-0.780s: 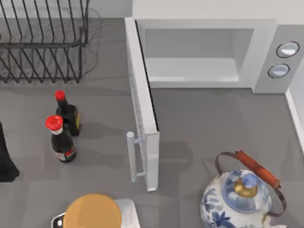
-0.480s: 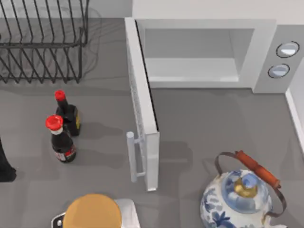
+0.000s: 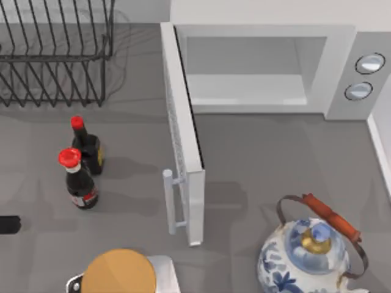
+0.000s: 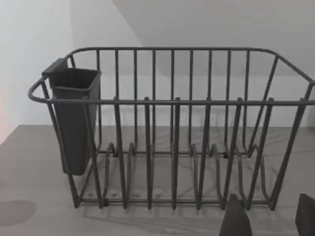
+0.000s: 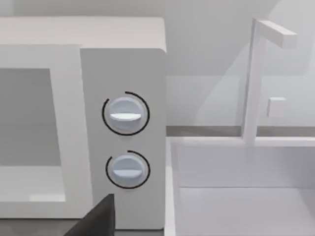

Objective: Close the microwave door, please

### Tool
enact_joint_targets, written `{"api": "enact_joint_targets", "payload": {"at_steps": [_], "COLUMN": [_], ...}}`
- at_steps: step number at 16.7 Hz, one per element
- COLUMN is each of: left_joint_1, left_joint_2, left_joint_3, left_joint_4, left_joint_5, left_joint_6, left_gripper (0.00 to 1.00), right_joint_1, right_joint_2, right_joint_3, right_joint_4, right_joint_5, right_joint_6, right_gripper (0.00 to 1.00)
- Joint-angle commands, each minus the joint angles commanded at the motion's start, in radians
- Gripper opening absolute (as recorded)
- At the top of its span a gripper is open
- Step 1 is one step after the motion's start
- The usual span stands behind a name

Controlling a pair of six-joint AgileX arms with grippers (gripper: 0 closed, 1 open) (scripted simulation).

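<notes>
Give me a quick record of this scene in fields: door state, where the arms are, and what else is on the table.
door: door open, swung out square to the microwave, handle on its left face
cavity: bare inside
left gripper: left gripper low at the table's left edge, facing the rack, jaws apart
right gripper: facing the knobs
left of door: two bottles, rack behind
right of door: teapot

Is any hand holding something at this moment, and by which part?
Nothing is held. The left hand is open near the dish rack, and the microwave door stands open, untouched.
</notes>
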Motion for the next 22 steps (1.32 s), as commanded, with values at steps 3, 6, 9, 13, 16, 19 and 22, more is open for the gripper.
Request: {"api": "enact_joint_targets", "payload": {"at_steps": [3, 6, 9, 13, 16, 19, 22], "left_joint_1": [0.000, 0.000, 0.000, -0.012, -0.076, -0.195, -0.358], "left_joint_2": [0.000, 0.000, 0.000, 0.008, 0.050, 0.127, 0.235], "left_joint_3": [0.000, 0.000, 0.000, 0.021, 0.128, 0.327, 0.602], "left_joint_4": [0.000, 0.000, 0.000, -0.002, -0.009, -0.024, -0.044], "left_joint_5": [0.000, 0.000, 0.000, 0.001, 0.008, 0.020, 0.036], "left_joint_6": [0.000, 0.000, 0.000, -0.011, -0.069, -0.176, -0.324], "left_gripper": [0.00, 0.00, 0.00, 0.00, 0.00, 0.00, 0.00], "right_joint_1": [0.000, 0.000, 0.000, 0.000, 0.000, 0.000, 0.000], "right_joint_2": [0.000, 0.000, 0.000, 0.000, 0.000, 0.000, 0.000], "right_joint_3": [0.000, 0.000, 0.000, 0.000, 0.000, 0.000, 0.000], "right_joint_4": [0.000, 0.000, 0.000, 0.000, 0.000, 0.000, 0.000], "right_joint_5": [0.000, 0.000, 0.000, 0.000, 0.000, 0.000, 0.000], "right_joint_6": [0.000, 0.000, 0.000, 0.000, 0.000, 0.000, 0.000], "right_gripper": [1.00, 1.00, 1.00, 1.00, 1.00, 1.00, 1.00]}}
